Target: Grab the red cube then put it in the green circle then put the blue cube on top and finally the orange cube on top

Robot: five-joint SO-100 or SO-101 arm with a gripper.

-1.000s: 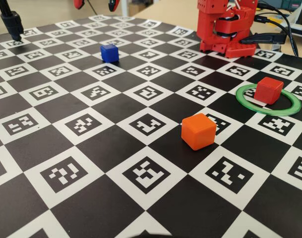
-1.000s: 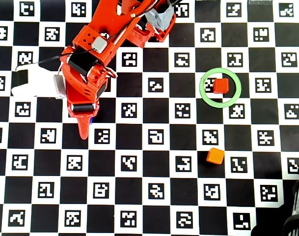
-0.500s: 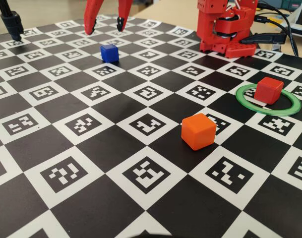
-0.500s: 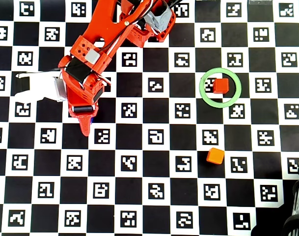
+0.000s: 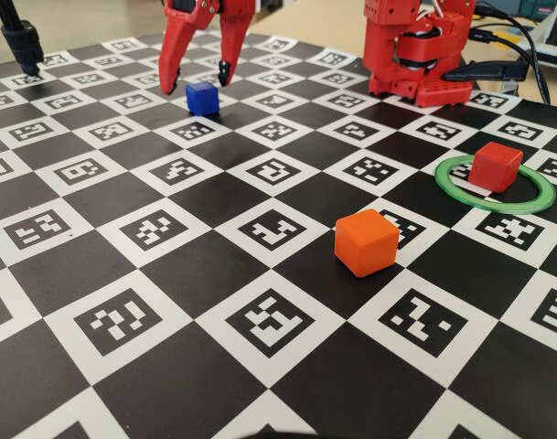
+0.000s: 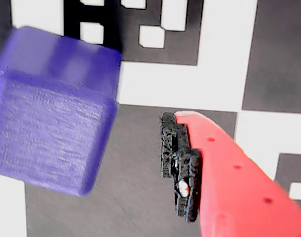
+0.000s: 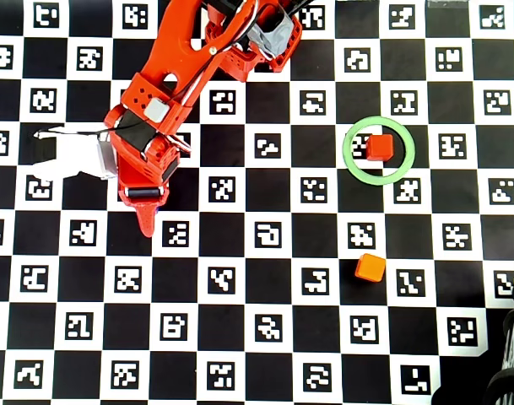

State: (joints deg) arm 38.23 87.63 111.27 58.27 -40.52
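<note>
All bright red printed plastic arm, black cables at the base, pincer with tapered fingers, black grip padding.

Red cube sits inside green circle, about in its centre; blue cube flat on board far left, well apart; orange cube flat on board, near the ring, slightly rotated.
</note>
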